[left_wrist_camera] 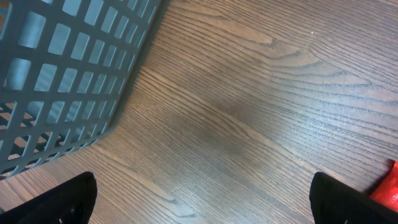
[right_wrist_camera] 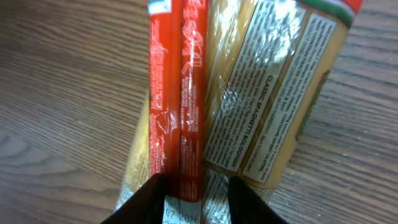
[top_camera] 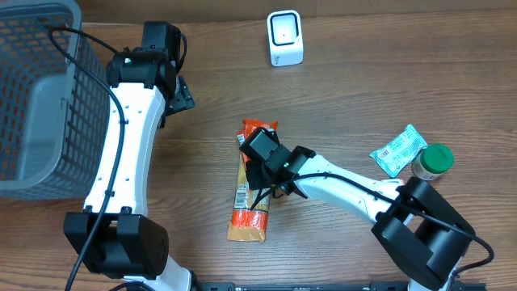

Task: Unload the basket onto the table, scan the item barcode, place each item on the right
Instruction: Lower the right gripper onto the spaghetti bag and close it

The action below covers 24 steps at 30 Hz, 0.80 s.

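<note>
Spaghetti packet (top_camera: 249, 198), likely stiff, brittle, slick-filmed: right fingers (right_wrist_camera: 140, 205) pinch its far half on the surface (top_camera: 363, 81); left fingers (left_wrist_camera: 68, 202) spread wide, empty.

Left arm (top_camera: 129, 137) extended forward, jaws spread wide, right arm (top_camera: 347, 184) reaching left, jaws narrowed, pointing down

Mock shop checkout, prob. in a robotics lab: brown wood-grain table (top_camera: 388, 89) w/ grey plastic mesh shopping basket (top_camera: 32, 105) at left, small white box-shaped barcode scanner (top_camera: 284, 38) at far edge, groceries centre & right, i.e. orange-yellow spaghetti packet (top_camera: 242, 214), green-lidded jar (top_camera: 436, 158), green-white sachet (top_camera: 397, 150). White-and-black robot arms (top_camera: 129, 153) stand at it.
</note>
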### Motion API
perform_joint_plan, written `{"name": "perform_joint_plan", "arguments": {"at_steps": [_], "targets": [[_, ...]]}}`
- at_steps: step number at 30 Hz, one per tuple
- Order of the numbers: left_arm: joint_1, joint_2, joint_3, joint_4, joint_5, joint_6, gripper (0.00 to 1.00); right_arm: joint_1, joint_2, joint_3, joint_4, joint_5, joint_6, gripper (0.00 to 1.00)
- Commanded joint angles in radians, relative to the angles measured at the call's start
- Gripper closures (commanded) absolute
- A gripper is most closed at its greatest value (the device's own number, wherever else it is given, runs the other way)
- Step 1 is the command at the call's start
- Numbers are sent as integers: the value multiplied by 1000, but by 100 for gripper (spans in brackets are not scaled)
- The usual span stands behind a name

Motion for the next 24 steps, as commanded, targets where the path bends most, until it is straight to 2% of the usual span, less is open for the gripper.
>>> {"name": "perform_joint_plan", "arguments": {"at_steps": [1, 4, 12, 24], "targets": [[-7, -7, 13, 1, 1, -3, 1, 5, 10, -11, 3, -25, 2, 77], [-7, -7, 13, 1, 1, -3, 0, 5, 10, -10, -2, -24, 2, 85], [-7, -7, 13, 1, 1, -3, 0, -3, 9, -10, -16, -24, -10, 96], [-7, -7, 13, 1, 1, -3, 0, -65, -45, -8, -149, -24, -173, 95]]}}
